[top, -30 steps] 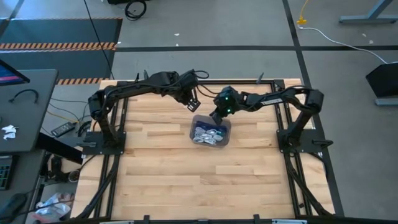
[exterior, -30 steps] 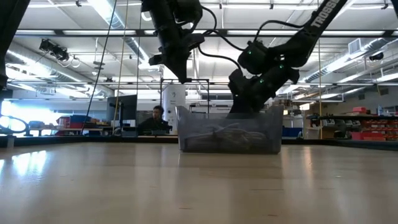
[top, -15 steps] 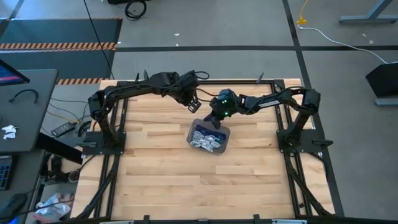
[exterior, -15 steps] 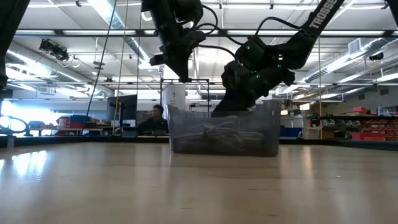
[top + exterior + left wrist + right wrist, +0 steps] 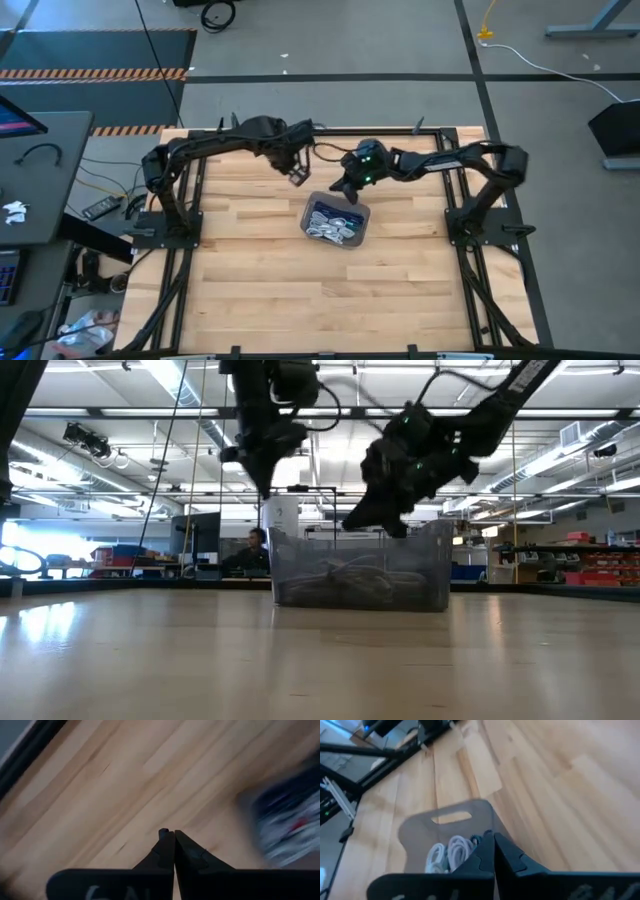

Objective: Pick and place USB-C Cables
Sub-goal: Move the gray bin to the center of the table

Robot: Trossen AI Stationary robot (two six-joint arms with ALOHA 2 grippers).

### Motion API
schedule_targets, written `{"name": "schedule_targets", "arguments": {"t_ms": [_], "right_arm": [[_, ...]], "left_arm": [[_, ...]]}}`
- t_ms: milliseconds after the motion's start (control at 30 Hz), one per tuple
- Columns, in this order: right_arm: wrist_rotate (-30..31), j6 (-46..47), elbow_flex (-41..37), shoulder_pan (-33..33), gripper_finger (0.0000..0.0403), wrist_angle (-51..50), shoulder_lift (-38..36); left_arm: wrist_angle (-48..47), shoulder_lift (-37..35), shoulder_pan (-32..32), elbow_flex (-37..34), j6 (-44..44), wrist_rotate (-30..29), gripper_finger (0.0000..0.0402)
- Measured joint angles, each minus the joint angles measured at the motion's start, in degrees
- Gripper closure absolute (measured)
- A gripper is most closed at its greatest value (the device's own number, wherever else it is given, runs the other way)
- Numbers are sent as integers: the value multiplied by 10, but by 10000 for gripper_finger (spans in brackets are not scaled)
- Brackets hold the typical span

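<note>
Wrist views: both grippers, left (image 5: pixel 174 836) and right (image 5: pixel 493 838), have jaws clenched, holding nothing.

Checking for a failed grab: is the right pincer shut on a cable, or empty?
Shut and empty: the right pincer has its fingers together with nothing between them, above the tray.

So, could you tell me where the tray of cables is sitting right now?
In the high view the tray sits mid-table toward the far edge, just below the right gripper, with the left gripper up-left.
</note>
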Motion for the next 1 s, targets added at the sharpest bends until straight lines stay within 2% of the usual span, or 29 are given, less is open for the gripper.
{"name": "schedule_targets", "arguments": {"t_ms": [100, 200, 300, 367, 500, 633, 800, 1000], "right_arm": [[29, -1, 0, 0, 403, -70, -69], [77, -1, 0, 8, 403, -180, -148], [162, 13, 0, 38, 403, -326, -218], [214, 55, 0, 66, 403, -421, -256], [268, 170, 0, 141, 403, -528, -305], [308, 278, 0, 216, 403, -539, -312], [356, 358, 0, 291, 403, -541, -265], [337, 393, -10, 319, 403, -549, -176]], "left_arm": [[-92, 0, -3, -1, -10, -39, 398], [-127, 0, -3, -15, -25, -37, 398], [-104, 0, -10, -40, -11, -10, 399], [-63, 0, -17, -70, 3, 19, 399], [8, 0, -26, -136, 12, 58, 400], [69, 0, -25, -202, -8, 96, 400], [135, 0, -27, -244, -17, 142, 401], [166, 0, -29, -243, -11, 144, 401]]}}
